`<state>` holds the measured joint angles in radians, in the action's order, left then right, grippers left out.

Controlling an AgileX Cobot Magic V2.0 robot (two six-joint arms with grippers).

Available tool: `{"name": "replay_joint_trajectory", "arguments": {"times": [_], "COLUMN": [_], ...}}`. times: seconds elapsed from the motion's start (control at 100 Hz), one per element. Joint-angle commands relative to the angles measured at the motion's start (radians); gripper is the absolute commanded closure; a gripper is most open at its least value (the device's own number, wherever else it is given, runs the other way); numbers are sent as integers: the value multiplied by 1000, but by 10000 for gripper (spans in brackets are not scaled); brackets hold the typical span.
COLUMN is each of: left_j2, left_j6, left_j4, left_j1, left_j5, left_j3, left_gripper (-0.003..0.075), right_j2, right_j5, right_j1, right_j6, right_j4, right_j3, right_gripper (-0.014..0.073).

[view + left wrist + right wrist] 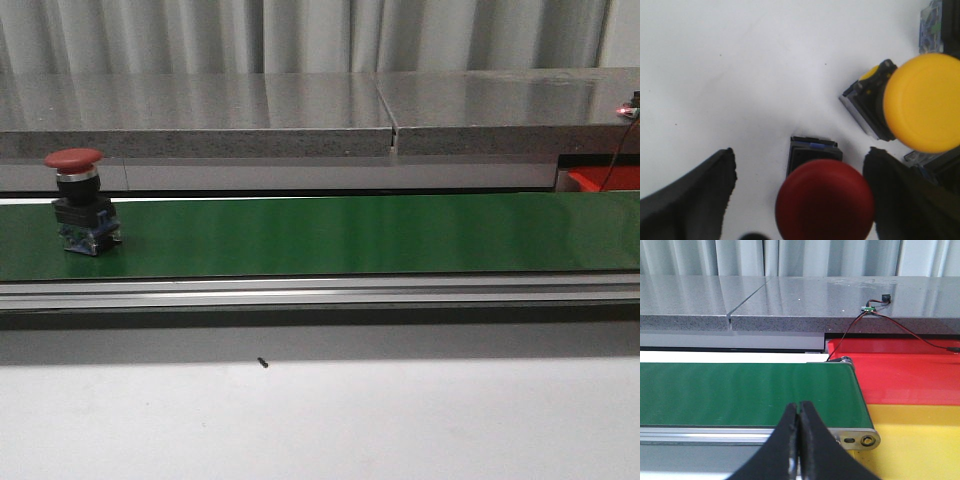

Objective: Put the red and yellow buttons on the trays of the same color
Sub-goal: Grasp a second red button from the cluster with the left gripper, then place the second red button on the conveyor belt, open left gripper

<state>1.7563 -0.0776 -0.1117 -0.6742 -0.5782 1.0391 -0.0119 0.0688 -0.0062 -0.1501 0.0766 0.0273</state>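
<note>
One red button (82, 200) stands upright on the green belt (350, 235) at its left end. In the left wrist view my left gripper (800, 192) is open above a white surface, its two fingers on either side of another red button (824, 202) without touching it. A yellow button (922, 102) stands close beside that one. My right gripper (799, 412) is shut and empty, held before the belt's right end. Past that end lie the red tray (900, 375) and the yellow tray (920, 435), both bare where visible.
A grey stone ledge (300, 115) runs behind the belt, with a small wired sensor (870, 307) on it. An aluminium rail (320, 292) borders the belt's front. More button parts (930, 25) lie at the edge of the left wrist view.
</note>
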Motion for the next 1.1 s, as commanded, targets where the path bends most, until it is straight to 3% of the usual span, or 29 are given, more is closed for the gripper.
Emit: {"name": "replay_joint_trajectory", "arguments": {"times": [0.0, 0.13, 0.25, 0.55, 0.78, 1.09], "left_j2": [-40, -40, -52, -257, -424, -422], "left_j6": [2, 2, 2, 57, 57, 57], "left_j4": [-13, -13, -11, 34, 33, 23], "left_j1": [-1, -1, -1, 19, 69, 295], "left_j5": [48, 48, 39, -84, -92, -143], "left_j3": [21, 21, 21, 19, 19, 85], "left_gripper": [340, 505, 579, 584, 584, 584], "right_j2": [-16, -16, -16, -16, -16, -16], "right_j5": [-80, -80, -80, -80, -80, -80], "right_j1": [1, 1, 1, 1, 1, 1], "right_j6": [5, 5, 5, 5, 5, 5], "right_j4": [10, 10, 10, 10, 10, 10], "right_j3": [-16, -16, -16, -16, -16, -16], "right_gripper": [659, 659, 659, 659, 659, 659]}}
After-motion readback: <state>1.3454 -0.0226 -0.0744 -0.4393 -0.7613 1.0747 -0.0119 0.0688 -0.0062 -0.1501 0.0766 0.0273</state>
